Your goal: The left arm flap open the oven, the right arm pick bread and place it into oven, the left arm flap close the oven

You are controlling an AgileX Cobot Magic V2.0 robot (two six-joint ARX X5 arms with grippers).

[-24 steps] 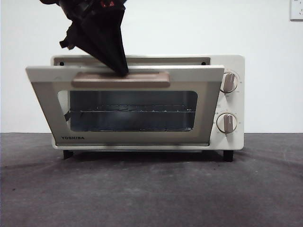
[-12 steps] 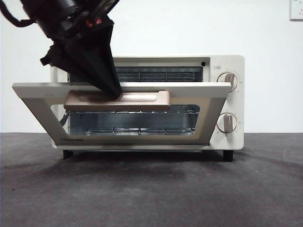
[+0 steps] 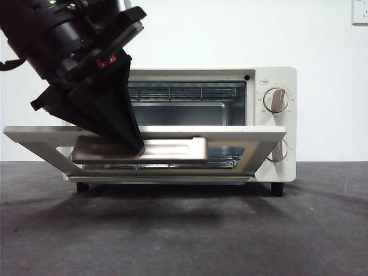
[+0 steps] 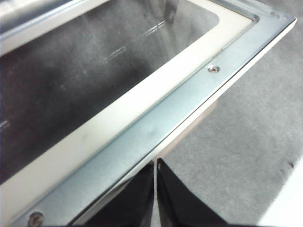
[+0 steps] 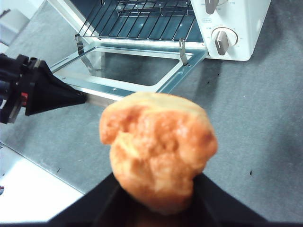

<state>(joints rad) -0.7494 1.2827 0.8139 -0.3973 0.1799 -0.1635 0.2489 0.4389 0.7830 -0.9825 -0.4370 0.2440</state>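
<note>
Bread (image 5: pixel 158 153) sits pinched in my right gripper (image 5: pixel 158 198), well short of the oven (image 5: pixel 227 28), whose door (image 3: pixel 144 133) hangs almost flat under my left gripper's (image 3: pixel 137 148) pressed-together jaws at its handle (image 3: pixel 167 150).

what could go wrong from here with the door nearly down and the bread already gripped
The left gripper presses the handle with only its shut tip; it may slip off before the oven door lies fully flat. The right gripper holds the bread at its lower part, so the lumpy piece might tilt or drop on the way. The wire rack opening looks low; the bread may catch on its frame.
</note>
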